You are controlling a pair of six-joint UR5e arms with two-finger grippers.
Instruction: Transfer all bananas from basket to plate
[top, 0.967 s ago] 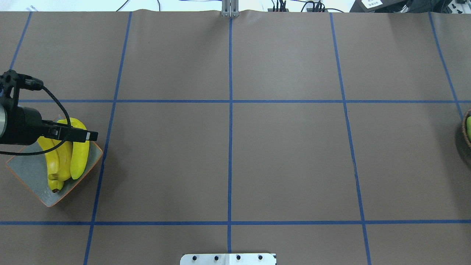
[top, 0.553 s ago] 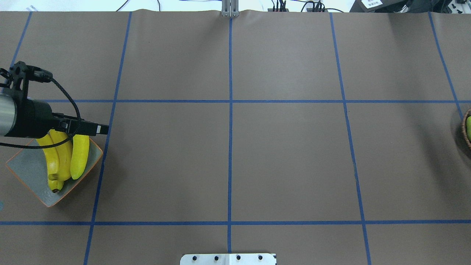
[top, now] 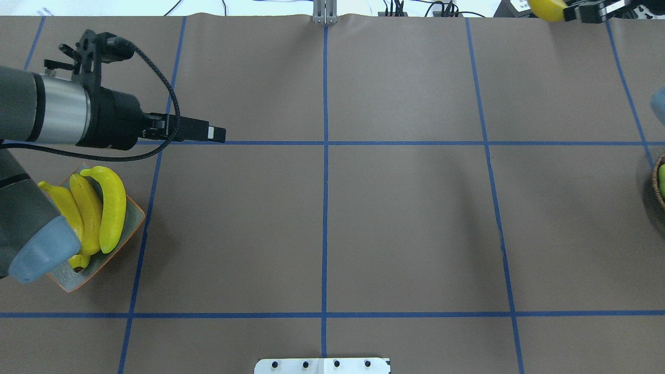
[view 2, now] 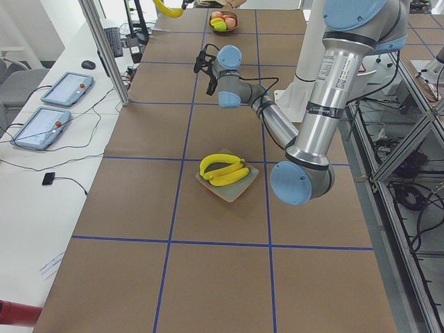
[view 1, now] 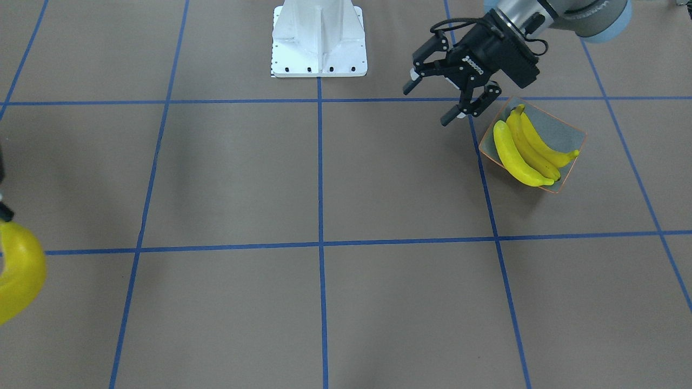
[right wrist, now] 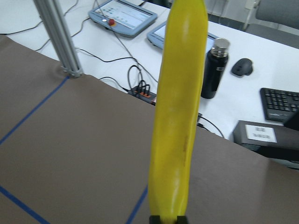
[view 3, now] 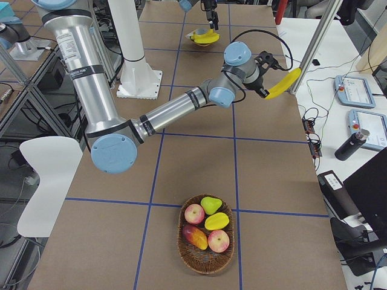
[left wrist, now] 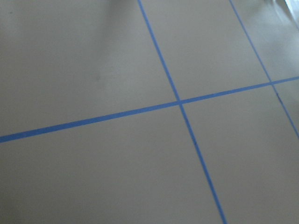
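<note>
Right gripper (top: 566, 10) pinches the held banana (right wrist: 180, 116) by one end only, out past the far-right corner of the table (top: 405, 223), well apart from the plate (view 1: 559, 127) at the left side. Main risk: w/ such a short bite on a long curved fruit, a fast swing across could prob. make it pivot or slip out and drop on the table. Second risk: left gripper (view 1: 426, 105) hangs spread and empty just beside the plate; if the right arm reaches across, the two arms could clash, and if a hand-over is meant, a poorly lined-up bite could drop the fruit. Third: the three bananas (view 1: 519, 156) already lie packed side by side along the plate's right part, one hard against the rim, so a careless release may nudge one over the edge or leave the new one rolling off. The basket (view 3: 205, 264) at the right holds only apple-like, pear-like and mango-like fruit, no banana visible, so this looks like the last one. Hard to see: the right wrist cam cuts off the grip point at the frame bottom; overhead shows just the banana's tip at the top edge and only a sliver of basket; the left arm's elbow (top: 36, 249) covers the plate's near-left corner; the left wrist cam shows nothing but table and blue tape lines (left wrist: 140, 109).
</note>
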